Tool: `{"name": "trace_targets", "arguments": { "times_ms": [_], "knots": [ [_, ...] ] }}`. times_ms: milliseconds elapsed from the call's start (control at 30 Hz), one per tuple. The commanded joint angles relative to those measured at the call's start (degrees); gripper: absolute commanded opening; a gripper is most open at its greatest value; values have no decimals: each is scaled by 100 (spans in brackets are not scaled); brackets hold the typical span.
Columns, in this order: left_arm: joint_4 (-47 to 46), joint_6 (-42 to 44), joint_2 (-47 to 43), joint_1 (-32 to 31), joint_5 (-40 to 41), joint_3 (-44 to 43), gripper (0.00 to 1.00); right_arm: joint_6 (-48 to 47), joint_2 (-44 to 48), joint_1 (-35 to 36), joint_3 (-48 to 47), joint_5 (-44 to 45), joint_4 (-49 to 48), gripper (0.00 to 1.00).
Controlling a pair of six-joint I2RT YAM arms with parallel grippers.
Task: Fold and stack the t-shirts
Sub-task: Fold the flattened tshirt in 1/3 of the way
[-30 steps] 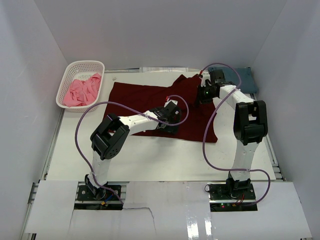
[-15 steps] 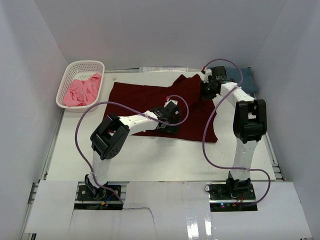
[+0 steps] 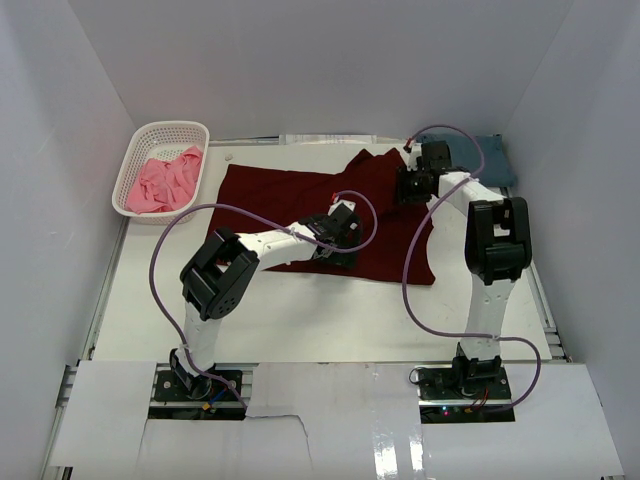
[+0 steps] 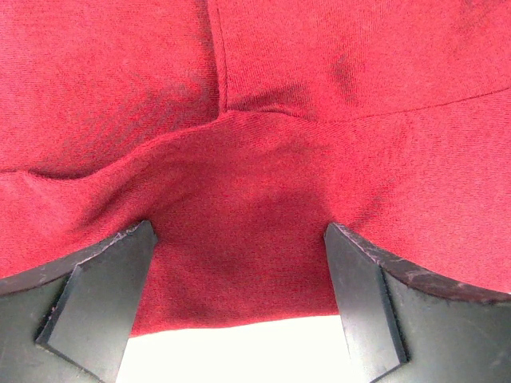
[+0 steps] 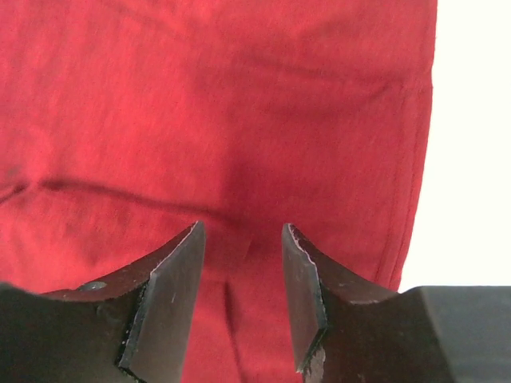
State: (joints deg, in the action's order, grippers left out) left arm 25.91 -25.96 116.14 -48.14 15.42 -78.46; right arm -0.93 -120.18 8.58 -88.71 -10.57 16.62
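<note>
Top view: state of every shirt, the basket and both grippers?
basket, upright
maroon t-shirt, spread out on the table
pink t-shirt, crumpled inside the basket
slate-blue t-shirt, compact, far right, partly hidden
left gripper, open, over the maroon t-shirt
right gripper, open, nothing between its fingers

White table (image 3: 330, 320) between pale walls (image 3: 320, 60)

Got the left arm bent sharp at the elbow and reaching forward toward the right, with the left gripper (image 4: 239, 239) pointed down and spread really wide, nothing caught between the fingertips. Got the right arm standing tall at the shoulder, then stretching forward with the wrist tipped down, right gripper (image 5: 243, 231) only partway open. Seeing a narrow clear gap between those two fingers (image 5: 172, 295), nothing pinched in it.
</note>
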Motion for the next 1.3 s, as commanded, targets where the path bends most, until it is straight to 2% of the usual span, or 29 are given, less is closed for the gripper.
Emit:
{"name": "trace_targets", "arguments": {
  "times_ms": [0,67,100,167,233,467,600,633,700,733,767,967,1100,1267],
  "knots": [
    [968,-428,805,-222,-1331,586,98,249,679,-41,396,-182,-169,50],
    [986,-419,788,-231,-1340,568,98,400,1118,-32,765,-261,-176,49],
    [986,-419,762,-231,-1349,560,98,601,1311,-23,1324,-322,-307,49],
    [977,-428,691,-240,-1357,542,98,760,1944,38,1819,-359,-624,49],
    [977,-419,507,-231,-1375,498,98,883,2384,117,2216,-209,-495,49],
    [1047,-148,-257,243,-2078,-19,98,1130,2578,442,2542,-314,341,47],
    [1223,99,-487,874,-2122,-407,98,1270,2763,566,3209,-419,43,45],
    [1328,143,-435,981,-2192,-529,98,1305,2763,601,3376,-437,25,43],
    [1451,284,-347,1210,-2210,-925,98,1315,2763,654,3500,-455,-10,31],
    [1574,319,-294,1263,-2184,-1065,98,1315,2763,689,3535,-438,-10,23],
    [1618,345,-215,1315,-2192,-1206,98,1297,2754,715,3588,-446,-1,8],
    [1917,363,57,1571,-2342,-2269,98,1279,2746,1005,3606,-104,429,8],
    [2557,556,899,1580,-2473,-3707,98,1253,2772,1242,3527,308,807,8],
    [3042,899,1779,1588,-2789,-4853,98,1279,2877,1287,3632,468,983,8]
  ]
}}
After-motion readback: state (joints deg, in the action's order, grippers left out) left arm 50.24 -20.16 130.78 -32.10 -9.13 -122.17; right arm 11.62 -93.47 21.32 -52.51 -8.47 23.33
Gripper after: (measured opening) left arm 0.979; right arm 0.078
